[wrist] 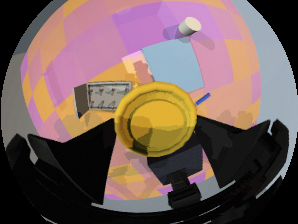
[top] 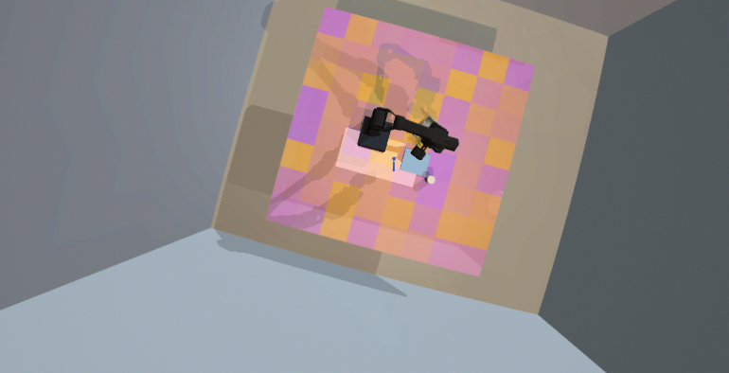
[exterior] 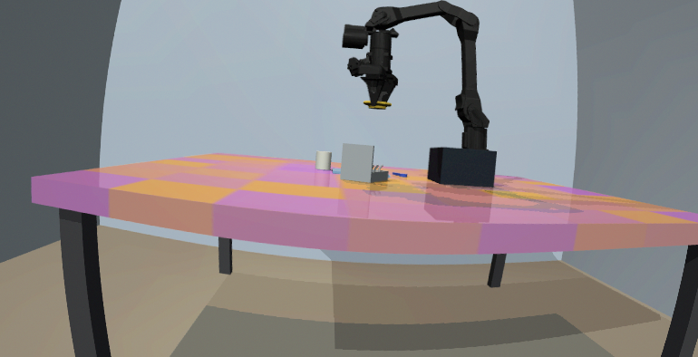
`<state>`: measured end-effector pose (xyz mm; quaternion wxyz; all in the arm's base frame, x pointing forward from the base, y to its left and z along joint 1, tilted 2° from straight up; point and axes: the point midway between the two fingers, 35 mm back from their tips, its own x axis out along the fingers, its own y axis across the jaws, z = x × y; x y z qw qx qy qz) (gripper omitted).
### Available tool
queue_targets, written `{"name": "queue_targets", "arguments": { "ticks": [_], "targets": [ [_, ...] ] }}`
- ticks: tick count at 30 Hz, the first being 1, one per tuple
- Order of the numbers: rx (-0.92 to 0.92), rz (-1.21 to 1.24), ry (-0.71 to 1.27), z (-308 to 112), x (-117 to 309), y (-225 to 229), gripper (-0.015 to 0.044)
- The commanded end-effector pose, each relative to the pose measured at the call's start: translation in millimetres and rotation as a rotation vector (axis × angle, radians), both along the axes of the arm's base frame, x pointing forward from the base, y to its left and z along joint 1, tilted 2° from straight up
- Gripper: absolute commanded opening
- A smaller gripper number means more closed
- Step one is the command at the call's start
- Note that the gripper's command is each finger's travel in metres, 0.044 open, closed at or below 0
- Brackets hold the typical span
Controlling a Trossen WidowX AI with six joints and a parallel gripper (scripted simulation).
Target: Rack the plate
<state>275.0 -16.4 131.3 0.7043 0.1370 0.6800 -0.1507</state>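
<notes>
Clearly, the yellow plate (top: 419, 142) (exterior: 377, 105) (wrist: 156, 119) lies level between the fingers (exterior: 375, 96).

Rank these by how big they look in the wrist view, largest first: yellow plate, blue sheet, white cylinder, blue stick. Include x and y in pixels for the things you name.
1. Yellow plate (top: 419, 142) (exterior: 376, 105) (wrist: 156, 118)
2. Blue sheet (top: 413, 163) (exterior: 336, 171) (wrist: 176, 64)
3. White cylinder (top: 431, 179) (exterior: 323, 160) (wrist: 190, 26)
4. Blue stick (top: 393, 164) (exterior: 400, 174) (wrist: 203, 99)
</notes>
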Motion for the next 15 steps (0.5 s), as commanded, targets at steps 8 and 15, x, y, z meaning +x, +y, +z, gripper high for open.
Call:
{"name": "queue_targets", "arguments": {
  "ticks": [8, 15],
  "targets": [
    [0.016, -0.039, -0.003, -3.0, -7.2, 12.9, 0.0],
    [0.109, 0.126, 0.035, -21.4, -6.1, 15.1, 0.0]
  ]
}}
